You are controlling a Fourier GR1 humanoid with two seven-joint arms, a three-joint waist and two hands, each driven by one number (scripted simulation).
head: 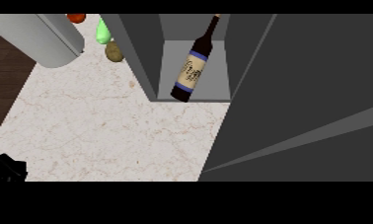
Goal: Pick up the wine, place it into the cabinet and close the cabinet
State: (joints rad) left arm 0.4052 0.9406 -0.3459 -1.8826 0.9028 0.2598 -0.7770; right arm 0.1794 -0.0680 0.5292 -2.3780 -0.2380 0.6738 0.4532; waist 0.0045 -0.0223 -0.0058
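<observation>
wine bottle (194,66) upright inside cabinet (146,55) | door (306,94) open, right | left hand (11,168) far lower-left, fingers unclear; right hand unseen

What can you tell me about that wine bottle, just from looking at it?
The wine bottle is dark, nearly black glass by its look, with a long slim neck and a reddish-brown top. A cream label with dark print wraps its body, edged by a blue band above and below. It stands inside the open grey cabinet, base near the front edge of the shelf, looking tilted from this steep view. No hand touches it.
</observation>
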